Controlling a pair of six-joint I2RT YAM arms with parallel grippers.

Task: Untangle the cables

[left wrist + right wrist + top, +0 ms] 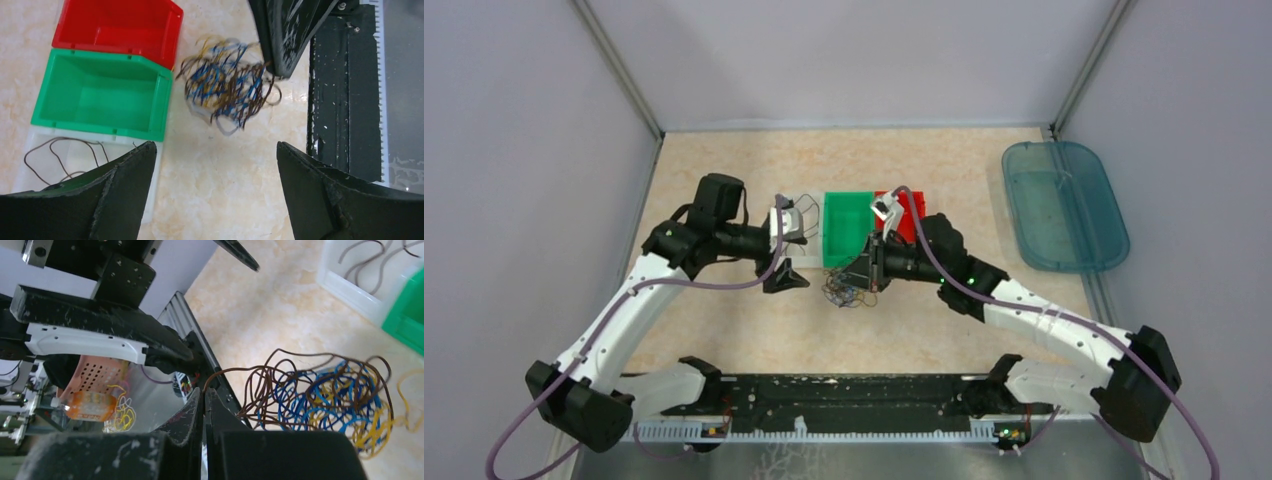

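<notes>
Right hand [204, 391] on curly, tangled cables [325, 402]

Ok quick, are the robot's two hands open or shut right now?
Left gripper: open, holding nothing.
Right gripper: shut, pinching a brown cable from the bundle.

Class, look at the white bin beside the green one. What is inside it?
A loose dark brown wire lies curled inside the white bin. A finger of the left gripper covers the bin's near end, so anything there is hidden.
</notes>
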